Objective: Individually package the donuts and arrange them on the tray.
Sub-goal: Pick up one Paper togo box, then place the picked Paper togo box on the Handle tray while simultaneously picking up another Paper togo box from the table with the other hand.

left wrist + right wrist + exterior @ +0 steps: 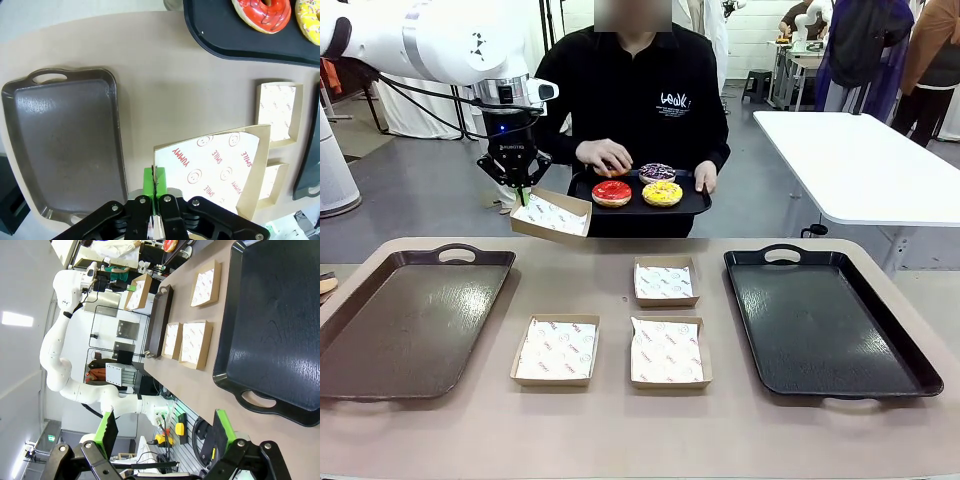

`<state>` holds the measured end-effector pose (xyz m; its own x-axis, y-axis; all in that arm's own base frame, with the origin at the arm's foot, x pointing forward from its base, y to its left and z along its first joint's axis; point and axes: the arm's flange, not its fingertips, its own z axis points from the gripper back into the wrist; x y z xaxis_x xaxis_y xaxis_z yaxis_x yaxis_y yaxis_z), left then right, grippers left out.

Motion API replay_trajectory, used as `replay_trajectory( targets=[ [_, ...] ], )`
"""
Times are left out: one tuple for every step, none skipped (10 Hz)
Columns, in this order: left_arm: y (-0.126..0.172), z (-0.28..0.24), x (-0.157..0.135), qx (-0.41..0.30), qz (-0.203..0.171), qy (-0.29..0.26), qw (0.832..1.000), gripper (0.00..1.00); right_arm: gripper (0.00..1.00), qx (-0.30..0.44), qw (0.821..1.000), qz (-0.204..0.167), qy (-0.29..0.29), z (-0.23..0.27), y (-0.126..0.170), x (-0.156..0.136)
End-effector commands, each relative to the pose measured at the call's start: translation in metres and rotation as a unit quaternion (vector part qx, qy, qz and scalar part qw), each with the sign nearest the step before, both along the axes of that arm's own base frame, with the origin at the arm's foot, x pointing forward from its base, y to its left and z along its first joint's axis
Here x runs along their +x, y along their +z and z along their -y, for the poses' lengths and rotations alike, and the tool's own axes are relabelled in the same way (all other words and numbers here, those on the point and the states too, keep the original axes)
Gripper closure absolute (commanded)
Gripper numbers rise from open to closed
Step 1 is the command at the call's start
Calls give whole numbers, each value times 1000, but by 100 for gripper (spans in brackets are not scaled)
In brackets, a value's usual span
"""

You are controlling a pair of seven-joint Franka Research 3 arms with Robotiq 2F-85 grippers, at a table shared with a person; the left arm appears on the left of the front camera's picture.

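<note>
Left end effector pinches a box near glossy red donut.

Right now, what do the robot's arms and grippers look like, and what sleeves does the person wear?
The left arm is white and rounded, with a black cable along it and a blue light at the wrist. The left gripper is black with green pads. The right gripper looks the same. The person's sleeves are long and black.
</note>
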<state>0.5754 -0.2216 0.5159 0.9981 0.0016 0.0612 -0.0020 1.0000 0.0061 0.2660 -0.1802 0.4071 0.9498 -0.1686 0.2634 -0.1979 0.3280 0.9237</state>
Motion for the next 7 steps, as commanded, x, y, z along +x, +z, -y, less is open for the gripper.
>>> replay_trajectory(
  targets=[
    [3,-1,-2,1,0,1,1000,100,0,6,1000,3,1,0,1,0],
    [3,-1,-2,1,0,1,1000,100,0,6,1000,3,1,0,1,0],
    [3,-1,-2,1,0,1,1000,100,0,6,1000,3,1,0,1,0],
    [3,-1,-2,1,0,1,1000,100,0,6,1000,3,1,0,1,0],
    [3,-1,-2,1,0,1,1000,100,0,6,1000,3,1,0,1,0],
    [3,-1,-2,1,0,1,1000,100,0,6,1000,3,1,0,1,0],
    [3,-1,-2,1,0,1,1000,100,0,6,1000,3,1,0,1,0]
  ],
)
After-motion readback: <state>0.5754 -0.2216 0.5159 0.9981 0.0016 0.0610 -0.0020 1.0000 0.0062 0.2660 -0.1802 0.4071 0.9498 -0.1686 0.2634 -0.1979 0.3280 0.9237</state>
